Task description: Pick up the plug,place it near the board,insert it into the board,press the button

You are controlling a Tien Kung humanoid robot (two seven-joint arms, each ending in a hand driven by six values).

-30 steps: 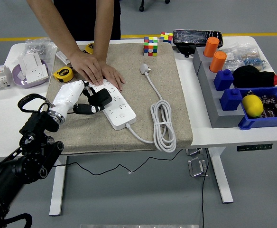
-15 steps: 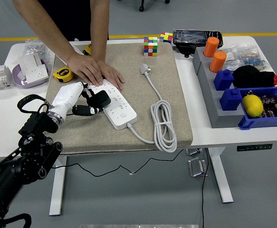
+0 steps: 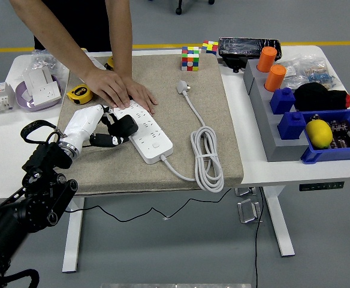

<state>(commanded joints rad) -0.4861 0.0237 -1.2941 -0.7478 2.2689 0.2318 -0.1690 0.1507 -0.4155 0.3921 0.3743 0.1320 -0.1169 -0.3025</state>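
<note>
While the left hand (image 3: 97, 129), white-shelled with black fingers (image 3: 106, 139), curls around the chunky black plug (image 3: 126, 125), the plug sits between thumb and fingertips, pressed against the near-left part of the long white power strip (image 3: 144, 131) on the beige felt mat (image 3: 208, 78). A person's hands (image 3: 122, 91) lie flat on the strip's far end.
</note>
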